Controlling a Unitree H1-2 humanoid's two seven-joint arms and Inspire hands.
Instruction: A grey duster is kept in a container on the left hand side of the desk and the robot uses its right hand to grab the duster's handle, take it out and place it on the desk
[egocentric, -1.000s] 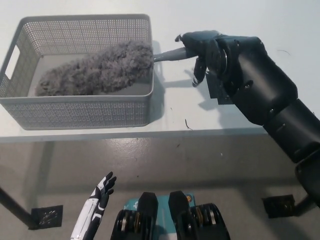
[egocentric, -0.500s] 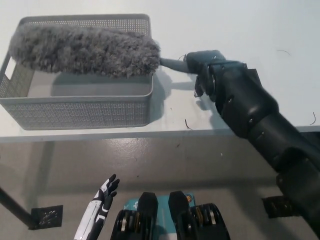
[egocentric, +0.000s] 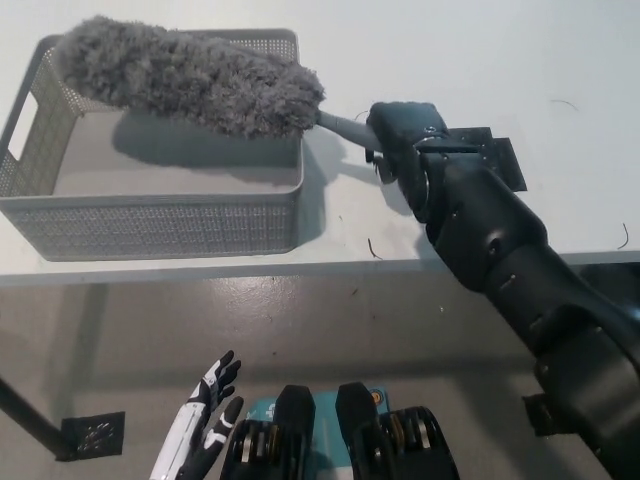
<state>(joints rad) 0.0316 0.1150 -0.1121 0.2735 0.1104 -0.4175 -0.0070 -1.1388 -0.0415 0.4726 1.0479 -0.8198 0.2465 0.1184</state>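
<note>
A fluffy grey duster (egocentric: 190, 83) hangs lifted above the grey mesh container (egocentric: 160, 220) on the left of the white desk (egocentric: 560, 60), its head slanting from upper left down to the container's right rim. Its grey handle (egocentric: 345, 127) sticks out to the right into my black right hand (egocentric: 400, 135), which is shut on it just right of the container. The duster's shadow falls on the container's floor. My white left hand (egocentric: 205, 415) rests low at the bottom left, below the desk, fingers apart.
A dark flat patch (egocentric: 490, 155) lies on the desk behind my right forearm. The desk's front edge runs across the middle of the picture, with grey floor below it. White desk surface stretches to the right of the container.
The duster has been raised out of the container by its handle and its far end swung up and to the right. My right hand moved down and turned.
</note>
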